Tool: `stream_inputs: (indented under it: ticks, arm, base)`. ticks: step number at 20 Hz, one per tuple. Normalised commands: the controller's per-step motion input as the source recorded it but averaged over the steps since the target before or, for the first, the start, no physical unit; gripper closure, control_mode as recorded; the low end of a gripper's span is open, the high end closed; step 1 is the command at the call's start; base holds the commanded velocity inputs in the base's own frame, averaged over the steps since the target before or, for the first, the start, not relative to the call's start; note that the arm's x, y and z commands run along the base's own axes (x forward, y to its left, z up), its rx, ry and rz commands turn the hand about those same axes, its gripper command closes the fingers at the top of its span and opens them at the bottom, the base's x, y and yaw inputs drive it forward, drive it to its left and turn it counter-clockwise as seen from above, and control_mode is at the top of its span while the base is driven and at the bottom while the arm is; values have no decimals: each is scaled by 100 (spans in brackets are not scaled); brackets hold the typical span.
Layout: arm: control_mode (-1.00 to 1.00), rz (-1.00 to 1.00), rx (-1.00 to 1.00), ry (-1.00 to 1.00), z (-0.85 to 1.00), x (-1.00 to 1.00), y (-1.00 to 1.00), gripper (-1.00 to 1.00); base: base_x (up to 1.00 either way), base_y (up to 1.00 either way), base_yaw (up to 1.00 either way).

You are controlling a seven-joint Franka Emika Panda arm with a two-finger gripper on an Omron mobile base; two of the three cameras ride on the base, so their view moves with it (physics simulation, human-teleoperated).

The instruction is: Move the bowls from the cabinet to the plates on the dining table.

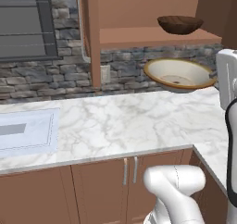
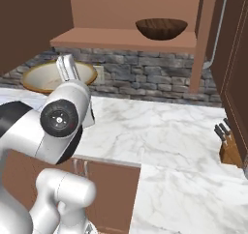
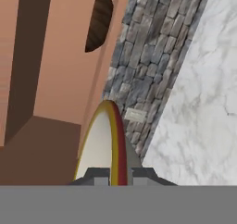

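Note:
My gripper (image 3: 115, 174) is shut on the tan-brown rim of the cream bowl (image 1: 178, 74), which hangs tilted in the air just below the open cabinet (image 1: 152, 35) and above the marble counter. In the right base view the cream bowl (image 2: 46, 77) shows behind my hand, with the gripper (image 2: 68, 69) pinching its edge. In the hand view the bowl's rim (image 3: 113, 140) runs up edge-on between the finger tips. The dark brown wooden bowl (image 1: 179, 24) rests on the cabinet shelf (image 2: 121, 37), up and to the right of the held one. The plates and the dining table are out of view.
A white marble counter (image 1: 115, 121) runs along a grey stone wall (image 1: 41, 79) and turns a corner at the right. A pale sink (image 1: 25, 130) lies at its left. A knife block (image 2: 227, 146) stands at the far right. The cabinet's open door (image 1: 85, 24) juts out.

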Motion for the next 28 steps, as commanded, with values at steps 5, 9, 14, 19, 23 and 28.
stream_inputs:
  ticks: [5,9,14,19,23,28]
  arm:
    - [100,0,0,0,0,0,0,100]
    - [100,0,0,0,0,0,0,100]
    - [100,0,0,0,0,0,0,100]
    - [100,0,0,0,0,0,0,100]
    - [100,0,0,0,0,0,0,100]
    - [100,0,0,0,0,0,0,100]
  base:
    - [-100,6,13]
    - [-90,21,23]
    - [-45,62,37]
    - [0,72,54]
    - [0,62,56]
    - [6,12,58]
